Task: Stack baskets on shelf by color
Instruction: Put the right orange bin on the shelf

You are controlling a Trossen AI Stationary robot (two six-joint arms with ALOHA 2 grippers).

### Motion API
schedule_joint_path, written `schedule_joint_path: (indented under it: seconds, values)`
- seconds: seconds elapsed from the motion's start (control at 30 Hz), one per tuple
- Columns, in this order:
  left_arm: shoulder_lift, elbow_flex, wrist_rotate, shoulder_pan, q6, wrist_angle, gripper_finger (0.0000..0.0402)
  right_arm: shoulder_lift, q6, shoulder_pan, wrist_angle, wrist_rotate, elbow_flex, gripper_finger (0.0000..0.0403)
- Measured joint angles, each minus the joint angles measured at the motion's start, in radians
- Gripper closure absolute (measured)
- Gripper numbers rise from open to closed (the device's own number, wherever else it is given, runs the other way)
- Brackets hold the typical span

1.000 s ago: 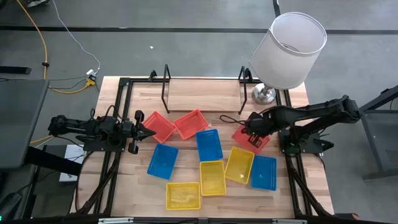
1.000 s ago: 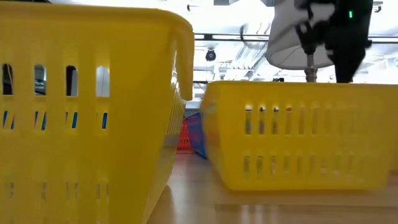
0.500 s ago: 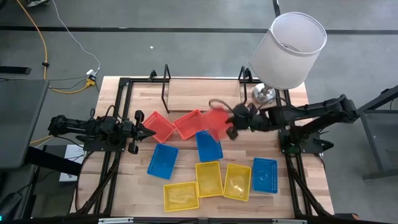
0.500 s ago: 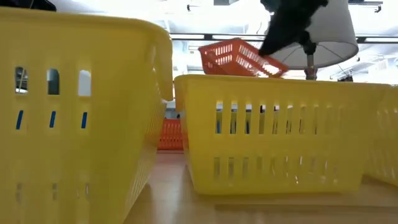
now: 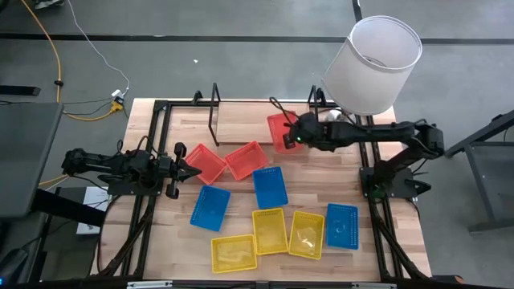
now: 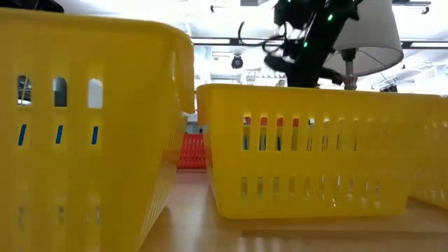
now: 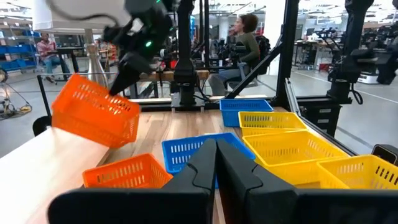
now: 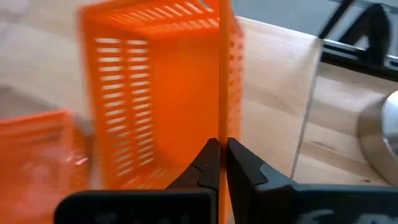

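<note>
Fingers of the right gripper (image 5: 295, 136) are pinching a red basket's (image 5: 281, 131) rim above the bare shelf (image 5: 249, 122), left gripper (image 5: 193, 169) idling closed, eight baskets waiting on the counter (image 5: 377, 234).

The robot has two thin black arms. Each arm is made of long dark bars joined by round chunky parts. The left arm (image 5: 120, 164) looks bumpy, with small knobs and black wires running along it. The right arm (image 5: 385, 135) has a loop of thin black cable curling up near its front end. Small green lights glow on the right arm close to its gripper. The left gripper (image 7: 215, 163) has two flat black fingers with smooth, pointed tips. The right gripper (image 8: 219, 163) has the same two black fingers, shiny along their edges. Both arms sit on black metal stands at the table's sides.
</note>
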Motion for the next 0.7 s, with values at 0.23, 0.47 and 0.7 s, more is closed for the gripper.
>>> schedule_joint_path:
  seconds: [0.23, 0.47, 0.7]
  values:
    - [0.0, 0.0, 0.0, 0.0, -0.001, 0.0, 0.0398, 0.054, 0.005, -0.051, 0.074, 0.016, 0.0, 0.0403]
    - [0.0, 0.0, 0.0, 0.0, -0.044, 0.0, 0.0398, 0.061, 0.083, -0.064, 0.083, 0.036, 0.0, 0.0402]
    - [0.0, 0.0, 0.0, 0.0, -0.043, 0.0, 0.0398, 0.062, 0.085, -0.064, 0.078, 0.075, 0.0, 0.0353]
